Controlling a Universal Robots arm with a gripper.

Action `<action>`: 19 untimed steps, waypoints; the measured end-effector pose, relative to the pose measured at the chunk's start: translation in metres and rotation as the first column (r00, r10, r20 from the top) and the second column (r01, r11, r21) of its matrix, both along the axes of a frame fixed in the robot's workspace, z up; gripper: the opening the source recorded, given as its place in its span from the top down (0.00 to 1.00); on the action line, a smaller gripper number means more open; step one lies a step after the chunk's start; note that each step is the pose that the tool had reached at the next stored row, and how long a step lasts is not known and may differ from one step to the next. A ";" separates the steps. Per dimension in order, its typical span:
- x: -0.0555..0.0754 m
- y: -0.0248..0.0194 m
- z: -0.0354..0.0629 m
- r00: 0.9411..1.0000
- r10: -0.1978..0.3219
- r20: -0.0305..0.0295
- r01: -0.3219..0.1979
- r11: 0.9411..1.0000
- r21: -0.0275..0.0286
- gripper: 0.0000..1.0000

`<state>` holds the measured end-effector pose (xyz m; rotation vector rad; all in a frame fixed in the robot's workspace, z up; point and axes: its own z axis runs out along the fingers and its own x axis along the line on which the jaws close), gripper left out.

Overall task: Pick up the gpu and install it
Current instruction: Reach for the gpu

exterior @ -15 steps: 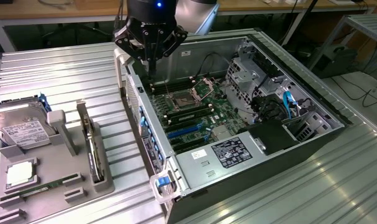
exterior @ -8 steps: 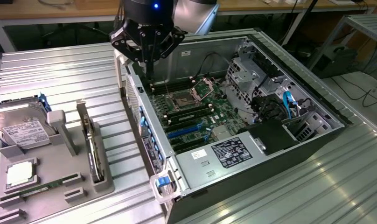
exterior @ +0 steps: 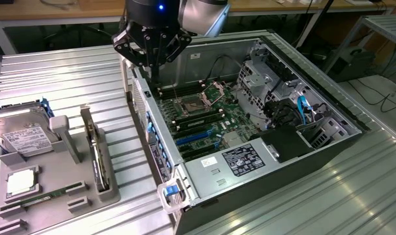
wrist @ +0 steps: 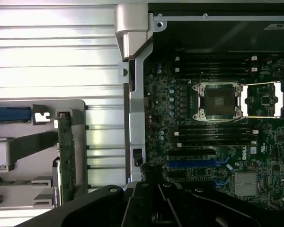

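**Hand [exterior: 154, 72] shut and empty over the computer case [exterior: 296, 176]; gpu [exterior: 96, 152] not yet picked up**

Its fingers are pressed together on nothing, and it hangs above the case's side wall nearest the grey holder [exterior: 61, 182]. Inside the case, the motherboard's [wrist: 213, 142] blue expansion slots [wrist: 194, 164] sit bare, so nothing is installed. The holder lies beside the case on the ribbed surface [exterior: 61, 78]. It carries the gpu on edge, well apart from the hand, so by my reading the whole task remains.
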<state>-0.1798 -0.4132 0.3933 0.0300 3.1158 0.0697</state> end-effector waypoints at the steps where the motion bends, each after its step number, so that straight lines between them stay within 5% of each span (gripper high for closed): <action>1: -0.001 -0.0004 0.0000 1.000 0.002 0.000 -0.002 1.000 0.000 0.89; 19: -0.012 -0.0100 0.0000 0.999 0.036 0.000 -0.036 0.999 0.000 0.89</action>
